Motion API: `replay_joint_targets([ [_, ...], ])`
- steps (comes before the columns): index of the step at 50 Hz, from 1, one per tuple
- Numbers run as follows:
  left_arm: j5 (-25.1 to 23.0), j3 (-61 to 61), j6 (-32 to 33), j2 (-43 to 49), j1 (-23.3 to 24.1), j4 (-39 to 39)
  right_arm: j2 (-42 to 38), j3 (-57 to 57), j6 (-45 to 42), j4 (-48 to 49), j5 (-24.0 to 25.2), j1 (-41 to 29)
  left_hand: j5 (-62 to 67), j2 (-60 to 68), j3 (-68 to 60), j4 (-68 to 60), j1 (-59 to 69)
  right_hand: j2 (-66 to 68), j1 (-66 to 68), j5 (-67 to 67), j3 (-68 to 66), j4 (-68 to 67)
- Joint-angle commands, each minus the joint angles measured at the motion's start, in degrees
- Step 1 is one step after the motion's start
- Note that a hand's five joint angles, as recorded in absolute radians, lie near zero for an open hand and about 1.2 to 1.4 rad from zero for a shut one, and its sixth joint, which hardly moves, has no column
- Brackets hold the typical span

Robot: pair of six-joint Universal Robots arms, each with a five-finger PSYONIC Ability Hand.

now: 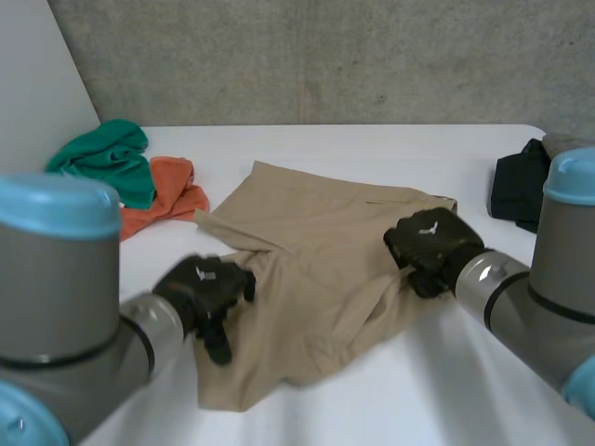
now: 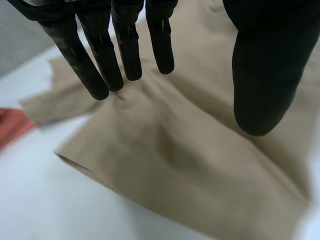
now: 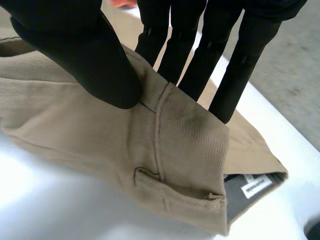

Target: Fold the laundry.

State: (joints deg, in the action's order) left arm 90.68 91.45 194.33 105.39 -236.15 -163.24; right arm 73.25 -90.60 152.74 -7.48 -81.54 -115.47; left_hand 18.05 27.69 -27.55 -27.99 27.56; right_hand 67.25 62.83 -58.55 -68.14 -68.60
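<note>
A: Where are the tan shorts point(image 1: 321, 246) lying?
B: On the table point(image 1: 390, 153), legs toward our left. We are pinching the waistband point(image 3: 190, 130) in the right hand point(image 1: 429, 240); the left hand point(image 1: 206, 283) is hovering, fingers straight, over a leg point(image 2: 165, 150).

The robot's black left hand point(image 1: 206, 286), at the end of its grey arm point(image 1: 65, 316), has its fingers point(image 2: 95, 65) straight and spread and the thumb point(image 2: 262, 75) held well apart. The black right hand point(image 1: 430, 243), on its grey arm point(image 1: 567, 251), pinches a raised fold of the tan twill garment point(image 3: 190, 145) between thumb point(image 3: 85, 55) and straight fingers point(image 3: 235, 65).
</note>
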Motion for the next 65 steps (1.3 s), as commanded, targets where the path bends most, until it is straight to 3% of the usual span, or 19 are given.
replay_joint_targets([
  [1, 5.7, 3.5, 0.2, 2.4, 4.6, -0.4, -3.3, 4.5, 10.0, 0.5, -5.8, 1.4, 4.7, 5.1, -5.2, -4.8, 5.2, 12.7, 17.2, -11.5, -11.9, -11.4],
  [6, 11.1, 2.3, 0.1, 6.2, 6.1, -0.4, -3.6, 5.2, 12.1, 0.1, -9.7, 1.5, 5.5, 5.9, -6.0, -5.6, 6.0, 12.7, 17.2, -11.5, -11.9, -11.4],
  [12, 12.0, 1.4, -0.4, 8.1, 7.7, -0.5, -3.6, 5.5, 14.1, 0.2, -12.2, 1.5, 8.2, 8.6, -8.7, -8.3, 8.7, 12.7, 17.2, -11.5, -11.9, -11.4],
  [16, 12.3, 0.6, -0.5, 8.5, 9.0, -1.6, -3.6, 5.6, 15.0, -0.1, -13.1, 1.4, 32.2, 32.6, -32.7, -32.3, 32.7, 12.7, 17.2, -11.5, -11.9, -11.4],
  [17, 13.3, 0.2, -0.4, 8.3, 9.4, -3.1, -3.6, 5.6, 15.1, -0.2, -13.2, 1.3, 51.7, 52.1, -52.2, -51.8, 52.2, 12.7, 17.2, -11.5, -11.9, -11.4],
  [22, 18.5, 0.6, 0.9, 6.4, 9.9, -7.4, -2.2, 4.5, 11.5, -3.1, -11.4, 1.2, 51.9, 52.3, -52.4, -52.0, 52.4, 12.7, 17.2, -11.5, -11.9, -11.4],
  [24, 19.5, 1.3, 2.0, 4.7, 10.1, -7.9, -1.4, 3.2, 6.5, -5.2, -9.0, 1.7, 51.9, 52.3, -52.4, -52.0, 52.4, 12.7, 17.2, -11.5, -11.9, -11.4],
  [28, 17.6, 4.3, 8.9, 0.5, 9.2, -6.2, 1.5, -2.7, -14.8, -10.7, 0.9, 5.1, 51.9, 52.3, -52.4, -52.0, 52.4, 12.7, 17.2, -11.5, -11.9, -11.4],
  [29, 15.8, 5.4, 12.3, -0.7, 8.7, -4.8, 2.6, -5.4, -24.2, -13.3, 4.5, 6.8, 51.9, 52.3, -52.4, -52.0, 52.4, 12.7, 17.2, -11.5, -11.9, -11.4],
  [32, 12.4, 7.3, 17.8, -2.2, 8.1, -0.1, 3.6, -10.3, -41.3, -19.1, 9.2, 10.3, 51.9, 52.3, -52.4, -52.0, 52.4, 12.7, 17.2, -11.5, -11.9, -11.4],
  [36, 11.0, 7.6, 21.0, -2.0, 9.7, 7.4, 3.6, -12.3, -50.3, -24.9, 8.9, 13.5, 51.9, 52.3, -52.4, -52.0, 52.4, 12.7, 17.2, -11.5, -11.9, -11.4],
  [42, 13.6, 1.7, 18.9, 0.9, 13.3, 12.8, 3.7, -8.6, -39.0, -23.2, 9.4, 13.3, 51.9, 52.3, -52.4, -52.0, 52.4, 12.7, 17.2, -11.5, -11.9, -11.4],
  [48, 18.5, -8.9, 18.4, 5.8, 12.4, 7.2, 2.9, -4.1, -25.4, -15.6, 8.7, 11.3, 51.9, 52.3, -52.4, -52.0, 52.4, 12.7, 17.2, -11.5, -11.9, -11.4],
  [53, 19.1, -22.8, 21.1, 13.6, 8.3, -4.4, -2.7, 0.4, -17.7, -2.0, 2.7, 9.0, 51.9, 52.3, -52.4, -52.0, 52.4, 12.7, 17.2, -11.5, -11.9, -11.4],
  [60, 16.3, -43.7, 32.0, 29.7, 2.5, -15.0, -12.8, 7.9, -17.1, 16.7, -9.5, 6.7, 51.9, 52.3, -52.4, -52.0, 52.4, 12.7, 17.2, -11.5, -11.9, -11.4],
  [65, 14.4, -57.2, 35.4, 40.4, 1.5, -14.7, -19.5, 12.0, -18.4, 28.7, -10.6, 6.2, 51.9, 52.3, -52.4, -52.0, 52.4, 12.7, 17.2, -11.5, -11.9, -11.4],
])
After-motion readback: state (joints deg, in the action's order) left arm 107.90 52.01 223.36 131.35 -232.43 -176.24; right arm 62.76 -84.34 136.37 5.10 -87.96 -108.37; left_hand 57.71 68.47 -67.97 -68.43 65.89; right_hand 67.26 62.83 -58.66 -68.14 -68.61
